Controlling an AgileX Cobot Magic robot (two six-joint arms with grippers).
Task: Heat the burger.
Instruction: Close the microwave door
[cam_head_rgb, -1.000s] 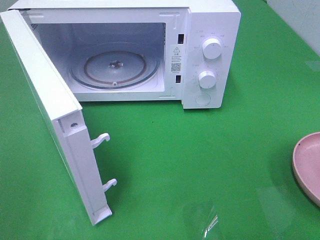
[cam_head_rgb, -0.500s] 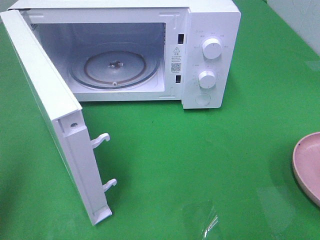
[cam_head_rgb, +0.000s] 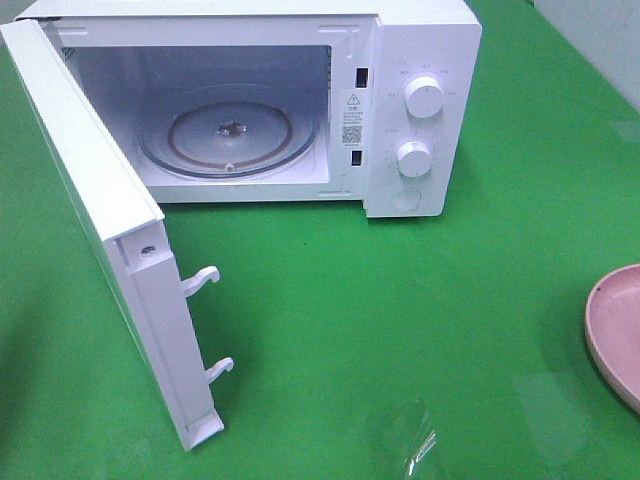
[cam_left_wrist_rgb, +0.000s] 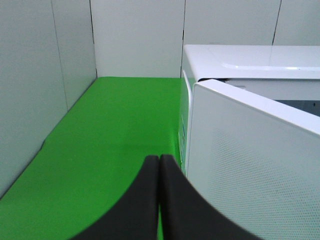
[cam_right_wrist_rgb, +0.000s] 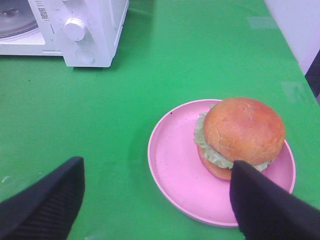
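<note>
A: Where do we see the burger (cam_right_wrist_rgb: 243, 131)?

B: On the round pink plate (cam_right_wrist_rgb: 175, 165), toward one side; its glossy domed bun tops ruffled green lettuce.

A: And our end effectors?

B: The left end effector (cam_left_wrist_rgb: 159, 165) is pressed closed, dark fingers touching, beside the microwave's (cam_head_rgb: 420, 100) perforated white door (cam_left_wrist_rgb: 255, 170). The right end effector (cam_right_wrist_rgb: 155, 192) is spread wide above the plate, holding nothing, over the smooth green table (cam_head_rgb: 400, 300).
</note>
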